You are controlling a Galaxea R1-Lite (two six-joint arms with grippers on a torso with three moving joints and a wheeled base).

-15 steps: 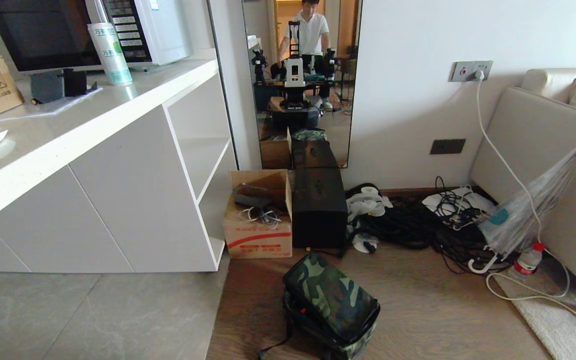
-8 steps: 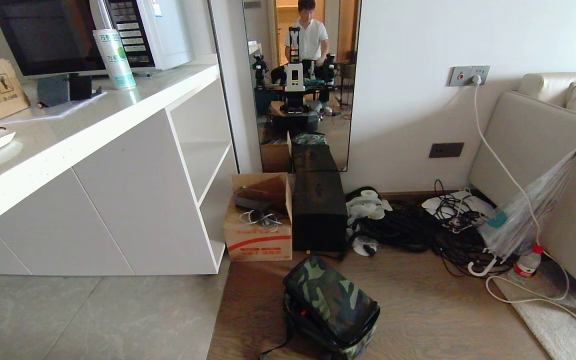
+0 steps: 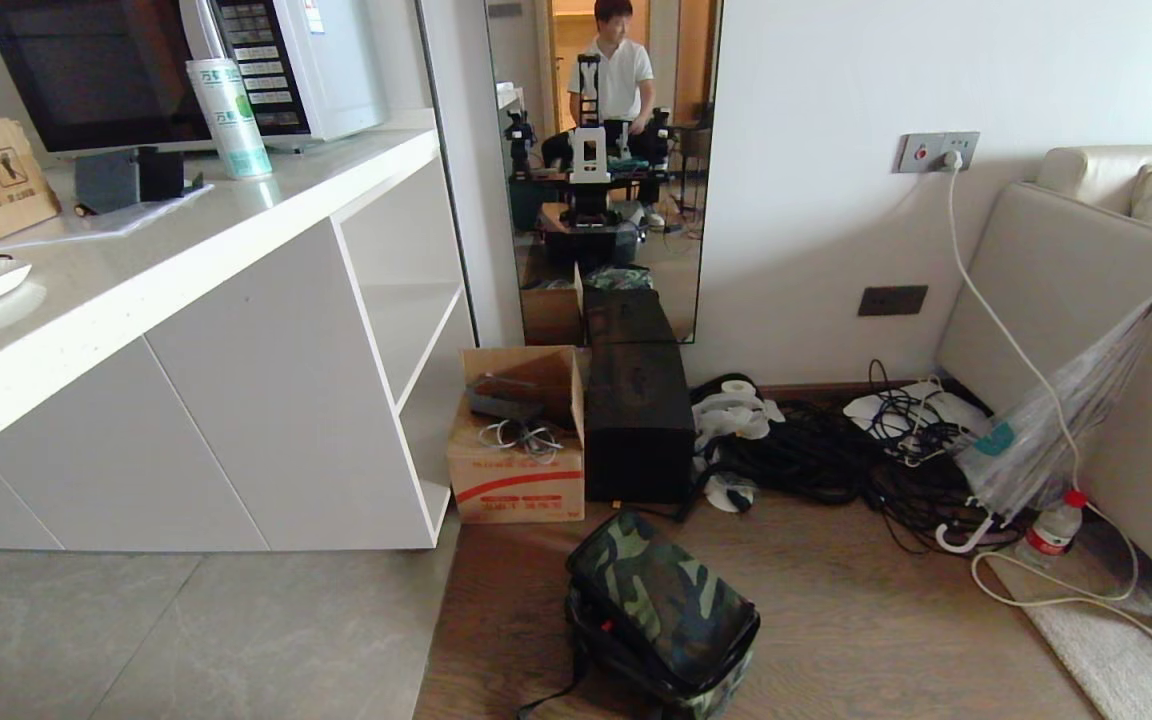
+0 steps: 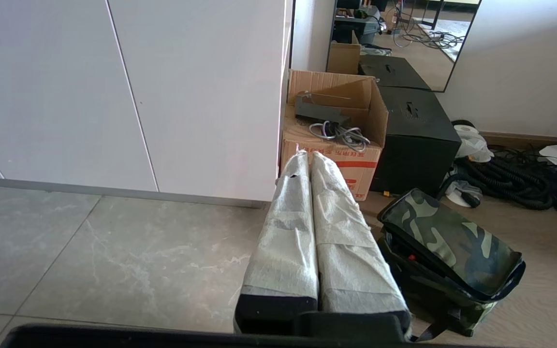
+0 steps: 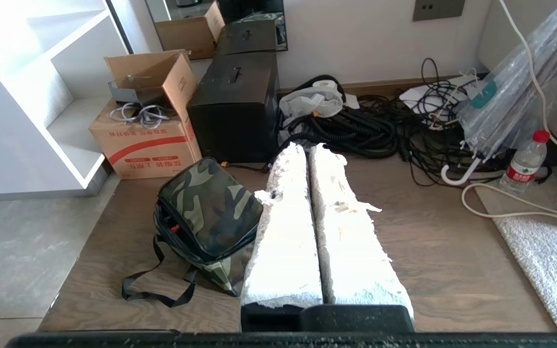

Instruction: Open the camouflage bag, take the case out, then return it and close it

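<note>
The camouflage bag (image 3: 661, 610) lies on the wooden floor in front of me, green and black, with a black zipper edge and a black strap trailing from it. A small red bit shows at its zipper edge. The case is hidden. Neither arm shows in the head view. In the left wrist view my left gripper (image 4: 307, 155) is shut and empty, up off the floor, with the bag (image 4: 452, 246) to its right. In the right wrist view my right gripper (image 5: 307, 147) is shut on nothing, with the bag (image 5: 208, 208) to its left.
Behind the bag stand an open cardboard box (image 3: 516, 440) and a taller black box (image 3: 638, 420) under a mirror (image 3: 601, 150) that reflects a person. A white cabinet (image 3: 236, 380) is on the left. Cables (image 3: 836, 450), an umbrella (image 3: 1056, 410), a bottle (image 3: 1051, 525) and a sofa (image 3: 1086, 300) fill the right.
The whole head picture shifted slightly downward between the earliest frame and the later ones, so the camera moved. The bag stays where it was.
</note>
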